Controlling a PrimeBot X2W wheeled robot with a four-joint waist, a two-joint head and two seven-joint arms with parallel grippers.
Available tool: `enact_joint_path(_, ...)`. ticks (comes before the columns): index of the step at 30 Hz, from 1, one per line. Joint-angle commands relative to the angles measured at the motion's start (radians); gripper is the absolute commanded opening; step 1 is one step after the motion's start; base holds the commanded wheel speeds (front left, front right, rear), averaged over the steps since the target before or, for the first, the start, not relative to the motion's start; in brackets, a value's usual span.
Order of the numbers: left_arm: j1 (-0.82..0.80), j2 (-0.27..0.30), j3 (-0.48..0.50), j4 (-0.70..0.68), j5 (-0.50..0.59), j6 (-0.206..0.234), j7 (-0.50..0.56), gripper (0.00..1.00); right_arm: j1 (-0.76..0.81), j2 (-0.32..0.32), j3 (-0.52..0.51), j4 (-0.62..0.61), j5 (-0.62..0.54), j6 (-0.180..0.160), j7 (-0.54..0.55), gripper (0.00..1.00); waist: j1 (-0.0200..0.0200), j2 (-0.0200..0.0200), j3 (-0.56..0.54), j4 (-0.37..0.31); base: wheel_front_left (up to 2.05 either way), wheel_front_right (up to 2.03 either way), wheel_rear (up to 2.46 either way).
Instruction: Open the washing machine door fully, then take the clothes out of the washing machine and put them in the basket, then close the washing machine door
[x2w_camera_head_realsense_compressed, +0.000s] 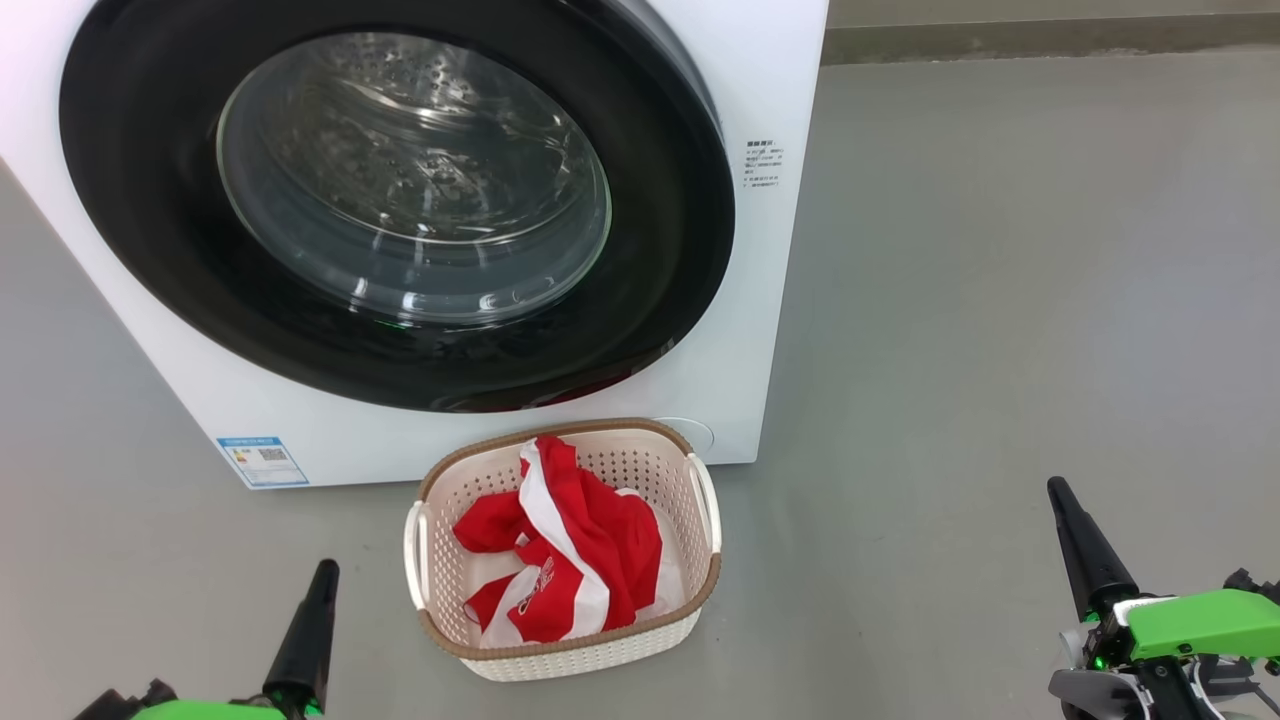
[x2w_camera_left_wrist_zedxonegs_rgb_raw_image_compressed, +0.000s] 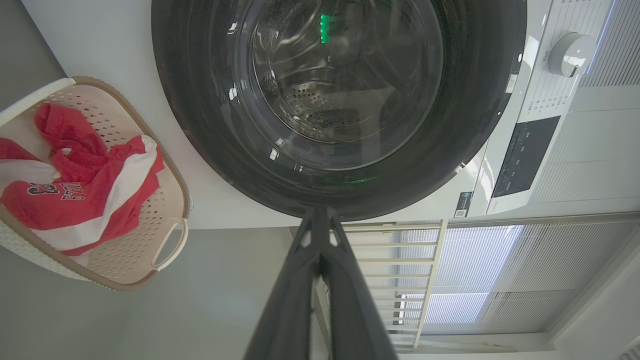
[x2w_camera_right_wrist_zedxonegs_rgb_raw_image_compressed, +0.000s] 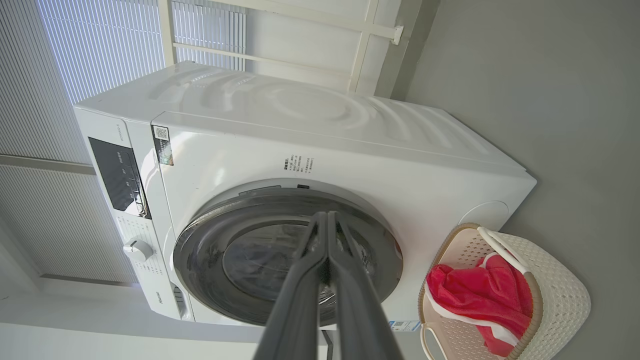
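The white washing machine (x2w_camera_head_realsense_compressed: 780, 300) is standing on the grey floor (x2w_camera_head_realsense_compressed: 1000, 300), taking up the upper left of the head view. Its round door (x2w_camera_head_realsense_compressed: 660, 250), black-rimmed with a clear glass bowl at the centre, is lying closed against the machine's front. The cream basket (x2w_camera_head_realsense_compressed: 600, 655) is sitting on the floor just in front of the machine, below the door's lower edge. The red and white clothes (x2w_camera_head_realsense_compressed: 590, 540) are lying bunched inside the basket, one piece showing printed lettering. The left tool (x2w_camera_head_realsense_compressed: 326, 572) is hovering just left of the basket, its two dark fingers pressed together and gripping nothing. The right tool (x2w_camera_head_realsense_compressed: 1057, 492) is hanging well to the right of the basket, its fingers likewise pressed together and empty.
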Motion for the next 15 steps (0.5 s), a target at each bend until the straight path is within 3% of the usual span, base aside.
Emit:
enact_joint_path(1,-0.049,0.021,0.036,-0.020,-0.025,-0.007,0.007,0.00,-0.049,-0.013,0.012,-0.029,0.023,-0.001,0.009,0.00,0.0000,0.0000,-0.001,0.000,0.00,0.00,0.00)
enact_joint_path(4,-0.054,0.022,0.039,-0.020,-0.067,-0.007,0.019,0.00,-0.056,-0.013,0.008,-0.029,0.061,-0.001,0.021,0.00,0.0000,0.0000,-0.004,-0.001,0.00,0.00,0.00)
enact_joint_path(15,-0.054,0.019,0.043,-0.020,-0.066,-0.007,0.023,0.00,-0.057,-0.011,0.005,-0.029,0.060,-0.001,0.025,0.00,0.0000,0.0000,-0.004,-0.001,0.00,0.00,0.00)
